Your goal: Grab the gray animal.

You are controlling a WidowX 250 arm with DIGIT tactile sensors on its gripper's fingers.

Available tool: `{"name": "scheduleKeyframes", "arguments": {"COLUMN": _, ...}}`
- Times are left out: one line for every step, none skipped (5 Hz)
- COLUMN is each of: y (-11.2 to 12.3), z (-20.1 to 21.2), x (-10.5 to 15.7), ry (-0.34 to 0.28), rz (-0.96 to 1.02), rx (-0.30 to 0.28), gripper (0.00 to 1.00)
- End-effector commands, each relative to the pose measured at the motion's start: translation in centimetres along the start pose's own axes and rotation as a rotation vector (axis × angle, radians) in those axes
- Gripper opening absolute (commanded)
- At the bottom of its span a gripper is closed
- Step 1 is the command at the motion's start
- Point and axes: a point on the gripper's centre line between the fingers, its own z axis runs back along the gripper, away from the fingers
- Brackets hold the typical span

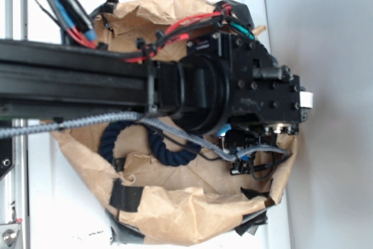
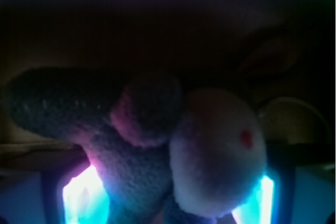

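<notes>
The gray animal [image 2: 157, 145] fills the wrist view: a gray plush body, a pink-lined ear, and a whitish muzzle [image 2: 220, 150] with a red dot. It sits between my gripper's [image 2: 170, 205] two glowing pads [image 2: 84, 198], touching both, so the gripper looks shut on it. In the exterior view the gripper [image 1: 245, 144] is low inside the brown paper bag [image 1: 175, 202], and the arm hides the toy.
A dark navy rope [image 1: 125, 144] curls inside the bag to the left of the gripper. The bag's crumpled walls, with black tape patches [image 1: 125, 193], ring the gripper. The bag lies on a white surface [image 1: 58, 202]; a gray area [image 1: 332, 173] lies to the right.
</notes>
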Motion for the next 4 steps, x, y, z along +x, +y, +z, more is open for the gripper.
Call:
{"name": "scheduleKeyframes", "arguments": {"y": -2.0, "z": 1.5, "x": 2.5, "ry": -0.068, "rz": -0.019, "rx": -0.032, "gripper": 0.0}}
{"name": "scheduleKeyframes", "arguments": {"y": -1.1, "z": 3.3, "x": 2.1, "ry": -0.054, "rz": -0.02, "rx": -0.071, "gripper": 0.0}}
{"name": "scheduleKeyframes", "arguments": {"y": 0.5, "z": 7.1, "x": 0.6, "ry": -0.019, "rz": -0.054, "rx": -0.149, "gripper": 0.0}}
{"name": "scheduleKeyframes", "arguments": {"y": 2.6, "z": 10.4, "x": -1.4, "ry": 0.013, "rz": -0.104, "rx": -0.185, "gripper": 0.0}}
